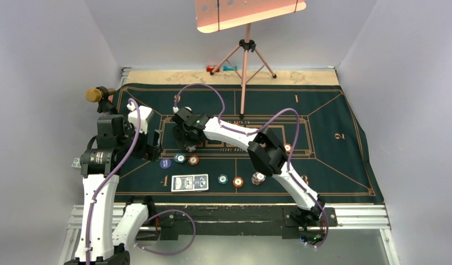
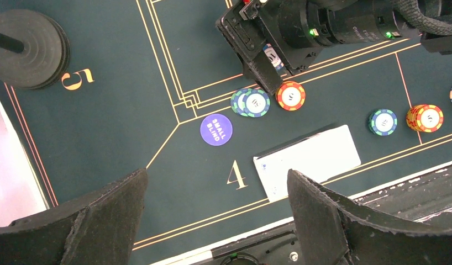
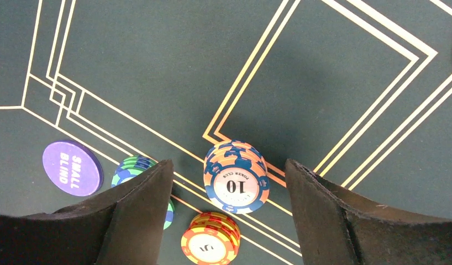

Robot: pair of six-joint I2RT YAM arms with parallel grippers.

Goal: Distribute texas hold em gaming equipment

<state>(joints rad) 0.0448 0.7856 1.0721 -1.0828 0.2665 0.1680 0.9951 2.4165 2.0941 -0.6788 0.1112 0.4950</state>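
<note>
Okay, right fingers [image 3: 141, 215] are hanging low over the felt mat [image 3: 334, 72], spread partway and gripping nothing. The blue-and-orange "10" chip stack [image 3: 236, 176] is standing on the mat right between them, with a gap showing on each side. A red-and-yellow chip stack [image 3: 210, 238] is sitting just behind the "10" stack, closer to the wrist and also between the fingers. Green-and-blue chips [image 3: 130, 167] are peeking out from behind one finger, and the purple SMALL BLIND disc [image 3: 72, 167] is lying further out beyond that same finger. Left fingers [image 2: 102, 221] are hovering well above the mat, spread wide, with nothing between them. The playing cards [image 2: 306, 160] are lying just ahead of one left fingertip, beside the printed 4. Further ahead and off to that same side, a teal chip [image 2: 383, 121] and a second red-and-yellow stack [image 2: 425, 117] are sitting side by side, not touching
</note>
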